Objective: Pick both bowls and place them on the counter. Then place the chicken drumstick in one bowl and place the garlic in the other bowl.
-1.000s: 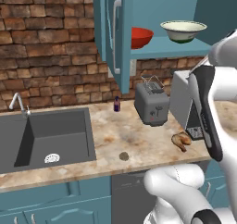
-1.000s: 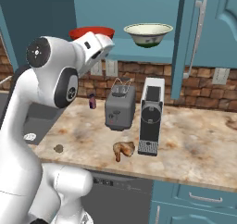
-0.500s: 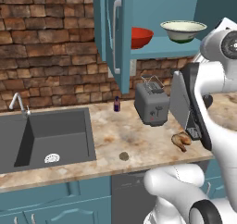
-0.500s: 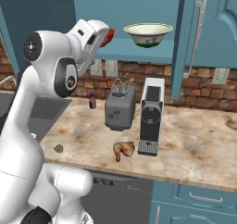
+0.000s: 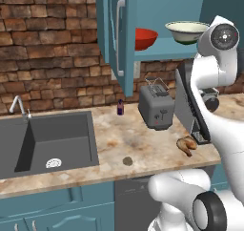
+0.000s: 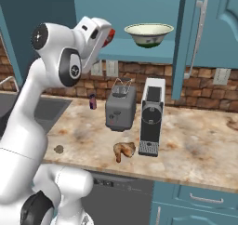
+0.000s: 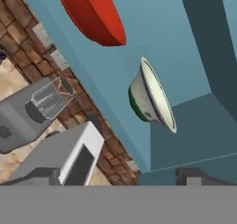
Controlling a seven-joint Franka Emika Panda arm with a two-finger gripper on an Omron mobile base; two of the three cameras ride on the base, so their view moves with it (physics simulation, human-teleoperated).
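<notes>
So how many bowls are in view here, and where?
2, both on the open cabinet shelf above the counter: the red bowl toward the sink side, the cream bowl beside it, above the coffee machine. The shelf's closed part may hide more.

Both base views overlook the counter (image 5: 143,144); hand view faces the shelf.

The red bowl (image 5: 144,38) and the cream-green bowl (image 6: 148,34) sit apart on the open cabinet shelf (image 5: 164,51), with bare shelf between them. An open cabinet door (image 5: 119,39) bounds the shelf on the red bowl's side. Directly below stand the toaster (image 6: 120,109) and the coffee machine (image 6: 151,115), close together. The counter (image 6: 200,149) beyond the coffee machine lies open; the drumstick (image 6: 123,149) lies in front.
</notes>
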